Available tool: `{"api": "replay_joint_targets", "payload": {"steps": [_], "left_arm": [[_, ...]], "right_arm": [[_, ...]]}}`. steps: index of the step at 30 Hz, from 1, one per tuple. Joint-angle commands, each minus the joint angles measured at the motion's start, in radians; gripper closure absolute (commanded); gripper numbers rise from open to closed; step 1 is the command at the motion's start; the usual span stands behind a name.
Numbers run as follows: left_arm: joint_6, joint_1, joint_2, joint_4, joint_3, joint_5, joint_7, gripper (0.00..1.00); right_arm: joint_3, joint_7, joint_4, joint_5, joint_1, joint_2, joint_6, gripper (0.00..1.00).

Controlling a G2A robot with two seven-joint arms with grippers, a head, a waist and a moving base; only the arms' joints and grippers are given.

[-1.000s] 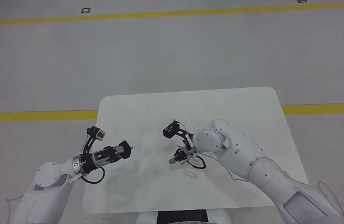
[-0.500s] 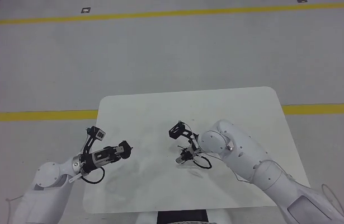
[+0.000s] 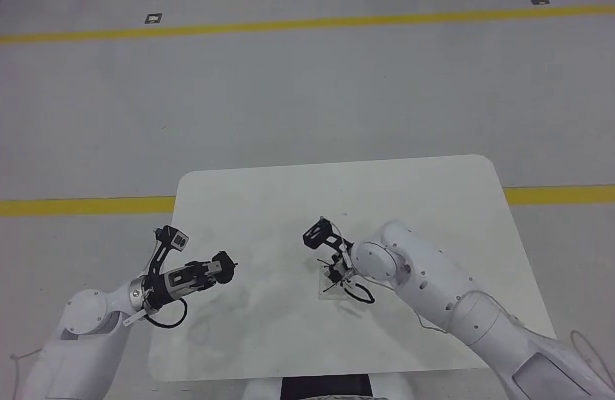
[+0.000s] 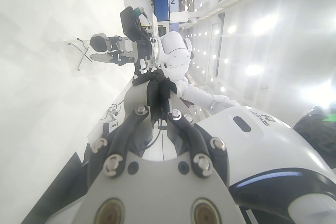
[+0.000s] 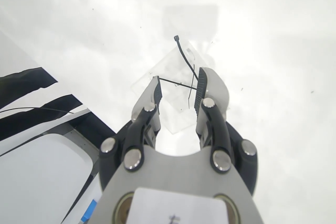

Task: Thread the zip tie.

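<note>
While you follow the top view, note that your right gripper [image 3: 331,282] hangs over a clear plastic sheet [image 3: 340,293], which lies just toward 6 o'clock from the middle of the white table [image 3: 417,190]. Its jaws are partly open, closing, and grip nothing. On that sheet you see the black zip tie [image 5: 185,58], its head pointing away from the wrist. It is crossed by another thin black strand [image 5: 176,82] that runs across the gap from one pad to the other (whether it touches them, you cannot tell). Your left gripper [image 3: 227,265] sits at 9 o'clock from the sheet, well apart from it, fingers drawn together with nothing visible between them.
</note>
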Motion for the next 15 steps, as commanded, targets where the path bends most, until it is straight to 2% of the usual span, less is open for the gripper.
{"api": "replay_joint_targets", "payload": {"steps": [1, 6, 15], "left_arm": [[0.000, 0.000, 0.000, 0.000, 0.000, 0.000, 0.000, 1.00], [0.000, 0.000, 0.000, 0.000, 0.000, 0.000, 0.000, 1.00], [0.000, 0.000, 0.000, 0.000, 0.000, 0.000, 0.000, 1.00]], "right_arm": [[-0.003, 0.003, 0.001, -0.007, 0.000, -0.001, 0.003, 0.72], [-0.002, 0.004, -0.012, -0.026, -0.002, -0.002, 0.003, 0.73], [-0.011, 0.015, -0.012, -0.051, -0.011, -0.005, -0.003, 0.81]]}}
